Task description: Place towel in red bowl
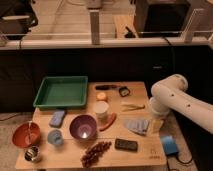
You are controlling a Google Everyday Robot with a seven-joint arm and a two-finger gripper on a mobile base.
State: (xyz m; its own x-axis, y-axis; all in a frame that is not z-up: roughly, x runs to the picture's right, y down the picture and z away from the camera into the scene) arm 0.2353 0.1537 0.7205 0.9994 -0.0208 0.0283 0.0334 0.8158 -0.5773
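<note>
Presently, the gripper (156,123) hangs at the right edge of the wooden table (150,156), well above the surface at the end of the white arm (172,95) that bends in from the right of the camera view. Its jaws stand open and nothing is seen held between them. The towel (136,126), a pale blue-grey rumpled square, lies flat on the table just beside the gripper, on the side toward the table's middle; the two do not touch. The cloth shows no marked long axis, being only slightly wider across the view than deep. The red bowl (26,134) sits well apart from it at the opposite, left-front corner, next to a small metal cup (33,154). Between towel and bowl stand a red chilli (108,121), the purple bowl (83,127) and a small blue cup (55,137). In the inspector's judgement the grasp is not yet made: the coming move calls for a short shift toward the towel and a descent, then a carry across the full width of the table, over the purple bowl.
</note>
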